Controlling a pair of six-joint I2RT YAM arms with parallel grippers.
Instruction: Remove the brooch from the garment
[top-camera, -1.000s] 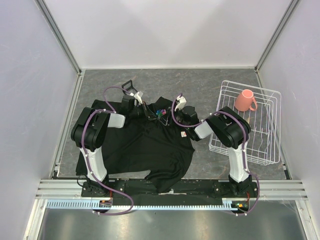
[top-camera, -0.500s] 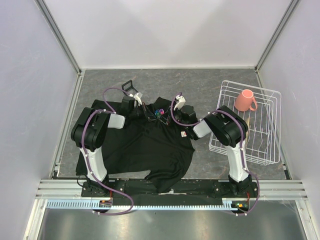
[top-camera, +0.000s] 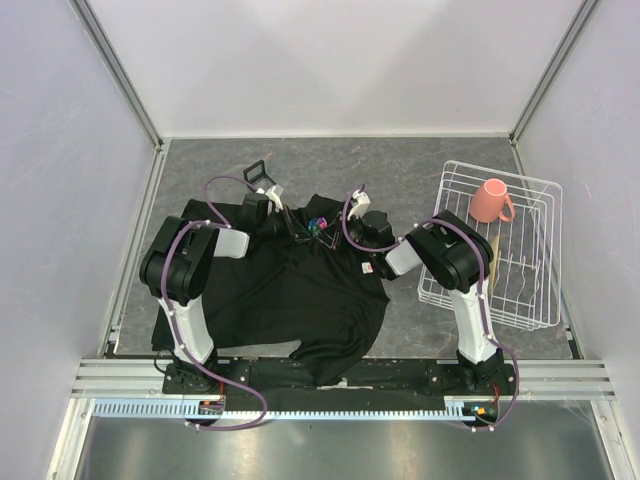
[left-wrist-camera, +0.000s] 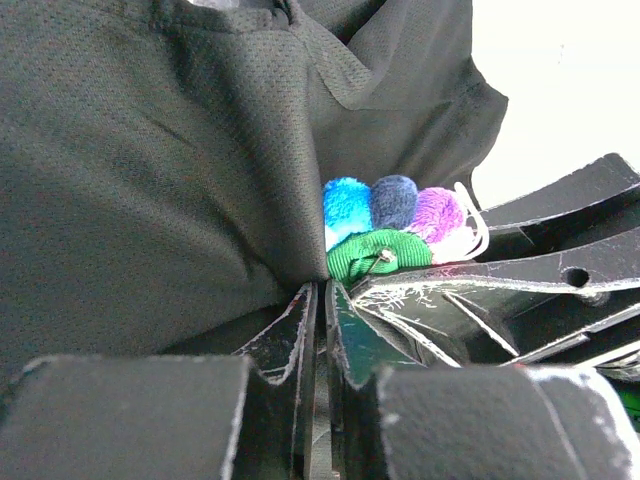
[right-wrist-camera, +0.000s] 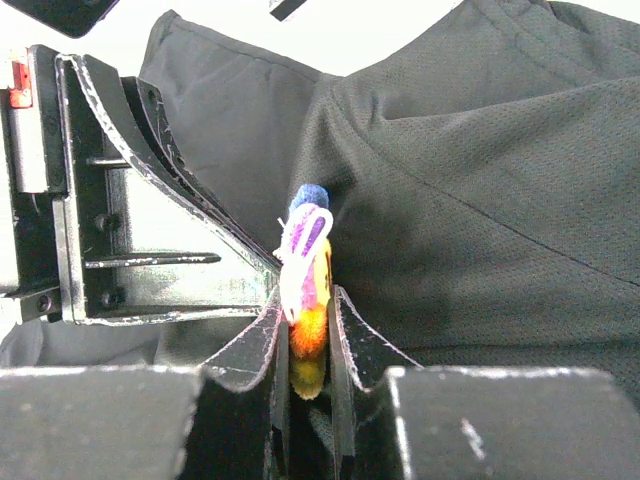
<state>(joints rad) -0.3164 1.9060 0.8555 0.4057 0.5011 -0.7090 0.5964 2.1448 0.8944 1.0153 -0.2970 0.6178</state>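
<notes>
Soft, even white light fills the overhead view: the grey marbled desk (top-camera: 400, 170) carries no glare, and the large black mesh T-shirt (top-camera: 300, 290) reads as one dark mass with little detail. In both wrist views the background beyond the fingertips is blown out white. The left fingers (left-wrist-camera: 292, 340) and right fingers (right-wrist-camera: 352, 340) blur towards their bases, while the small multicoloured woolly flower brooch (right-wrist-camera: 306, 250) at their tips is sharp and vivid

The shirt (top-camera: 290, 290) is plain black with a fine mesh weave and a white-and-red label (top-camera: 367, 268). The brooch (left-wrist-camera: 390, 225) has turquoise, navy, purple, green, yellow and orange tufts. The bench (top-camera: 400, 165) is mottled grey, the mug (top-camera: 490, 200) pink, the rack (top-camera: 545, 300) white.
</notes>
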